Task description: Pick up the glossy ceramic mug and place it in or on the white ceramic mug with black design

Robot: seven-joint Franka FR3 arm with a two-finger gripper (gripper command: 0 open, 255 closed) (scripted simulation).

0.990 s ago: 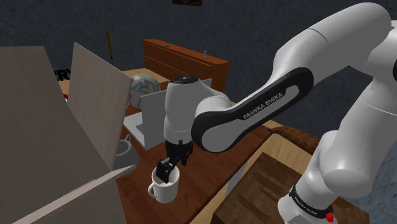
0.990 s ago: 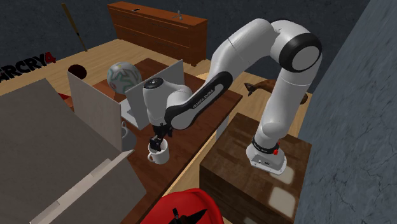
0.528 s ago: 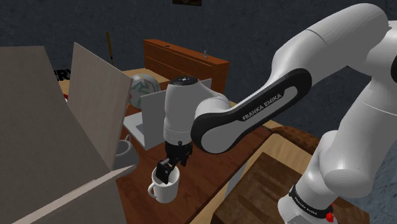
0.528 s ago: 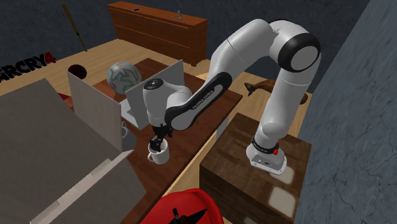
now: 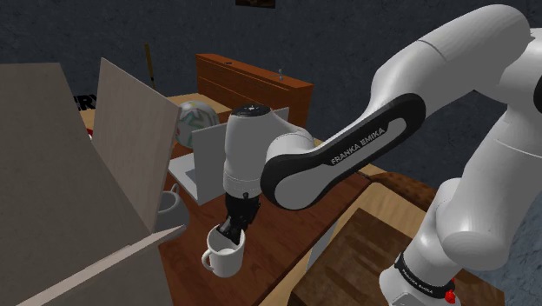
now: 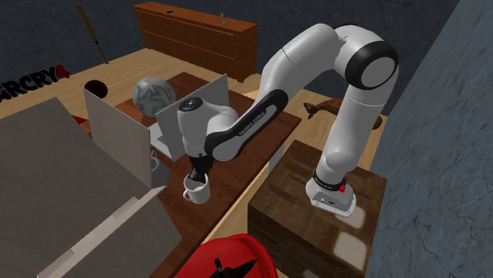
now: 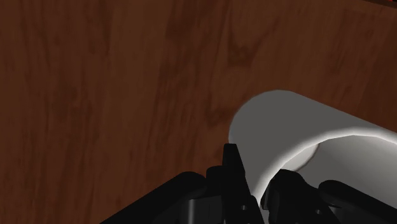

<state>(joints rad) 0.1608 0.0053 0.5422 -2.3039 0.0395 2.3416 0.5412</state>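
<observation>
A plain white mug point(image 5: 224, 256) stands upright on the dark wooden table point(image 5: 278, 235), its handle toward the shoulder view's left. My black gripper point(image 5: 231, 228) reaches straight down onto its rim and is shut on the mug's wall, one finger outside and one inside. In the wrist view the fingers point(image 7: 231, 167) clasp the mug's wall point(image 7: 280, 127) above the table point(image 7: 95, 95). The second exterior view has the gripper point(image 6: 197, 177) on the mug point(image 6: 196, 193). A second white mug point(image 5: 170, 203) stands close by, partly hidden behind a grey board; its design cannot be made out.
Large grey boards point(image 5: 130, 156) rise at the shoulder view's left, close to both mugs. A grey open-laptop shape point(image 5: 204, 156) and a patterned ball point(image 5: 195, 117) lie behind the gripper. A wooden dresser point(image 5: 252, 83) stands at the back. My stand point(image 6: 316, 213) adjoins the table.
The fingers stood apart over the mug's rim before; now they have closed on its wall. The hand sits slightly lower. The mug has not moved.
</observation>
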